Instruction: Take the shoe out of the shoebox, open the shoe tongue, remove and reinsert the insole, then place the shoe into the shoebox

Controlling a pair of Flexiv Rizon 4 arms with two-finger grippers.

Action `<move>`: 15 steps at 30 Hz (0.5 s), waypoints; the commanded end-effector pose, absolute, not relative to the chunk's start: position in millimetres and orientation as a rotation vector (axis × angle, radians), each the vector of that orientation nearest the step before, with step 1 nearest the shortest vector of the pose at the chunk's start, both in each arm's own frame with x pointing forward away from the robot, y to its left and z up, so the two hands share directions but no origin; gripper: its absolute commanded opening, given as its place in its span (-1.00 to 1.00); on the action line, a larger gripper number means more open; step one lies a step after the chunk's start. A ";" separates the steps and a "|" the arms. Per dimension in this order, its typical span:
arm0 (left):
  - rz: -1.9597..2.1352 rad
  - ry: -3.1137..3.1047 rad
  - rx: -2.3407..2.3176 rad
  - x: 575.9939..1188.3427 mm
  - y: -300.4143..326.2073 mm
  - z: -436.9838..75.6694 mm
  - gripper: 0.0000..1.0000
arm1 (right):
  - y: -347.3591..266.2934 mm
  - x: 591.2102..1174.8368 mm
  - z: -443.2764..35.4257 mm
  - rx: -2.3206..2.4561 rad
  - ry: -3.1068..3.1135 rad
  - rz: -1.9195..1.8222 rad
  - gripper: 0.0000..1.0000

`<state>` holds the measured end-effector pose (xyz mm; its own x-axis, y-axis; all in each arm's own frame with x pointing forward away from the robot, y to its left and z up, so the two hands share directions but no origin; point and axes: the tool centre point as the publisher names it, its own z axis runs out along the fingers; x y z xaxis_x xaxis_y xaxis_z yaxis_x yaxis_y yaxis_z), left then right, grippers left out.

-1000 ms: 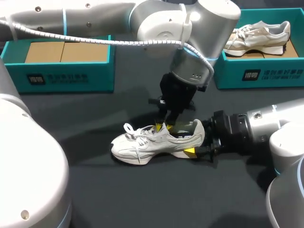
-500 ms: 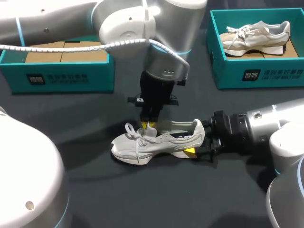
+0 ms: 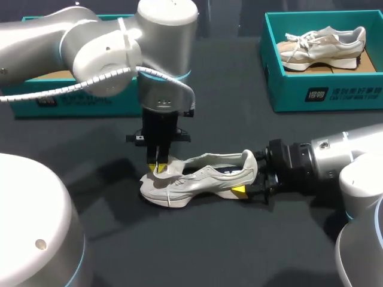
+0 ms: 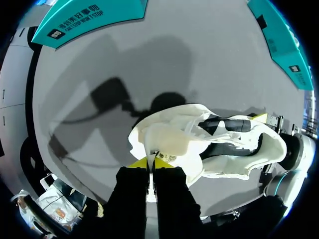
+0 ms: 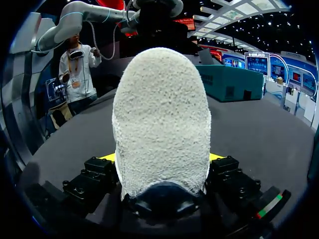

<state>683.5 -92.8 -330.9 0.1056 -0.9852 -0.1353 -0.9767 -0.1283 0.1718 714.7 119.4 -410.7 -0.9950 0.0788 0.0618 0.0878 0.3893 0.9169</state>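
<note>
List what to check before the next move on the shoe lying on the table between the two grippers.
1. Right gripper clamps the heel from both sides: ok.
2. Left gripper pinches the tongue, folded toward the toe: ok.
3. Shoe rests sole-down on the table: ok.
4. Opening exposed, dark inside showing: ok.
5. Insole loose enough to lift: cannot tell, it cannot be made out.
</note>
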 end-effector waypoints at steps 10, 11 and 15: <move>-0.305 -2.079 2.264 673.5 -74.6 -344.6 -0.04 | 118.2 714.3 -411.9 -0.159 -2.615 -1.721 -1.00; -0.305 -2.086 2.268 672.4 -73.5 -343.9 -0.02 | 118.2 714.3 -411.9 -0.159 -2.615 -1.721 -1.00; -0.256 -2.109 2.249 671.2 -71.8 -329.4 -0.05 | 118.2 714.3 -411.9 -0.159 -2.615 -1.721 -1.00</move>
<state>676.1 -78.5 -341.5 0.0594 -0.9925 -0.1065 -0.9836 -0.0764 0.1635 714.7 119.0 -411.2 -0.9950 0.0790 0.0618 0.0879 0.3900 0.9166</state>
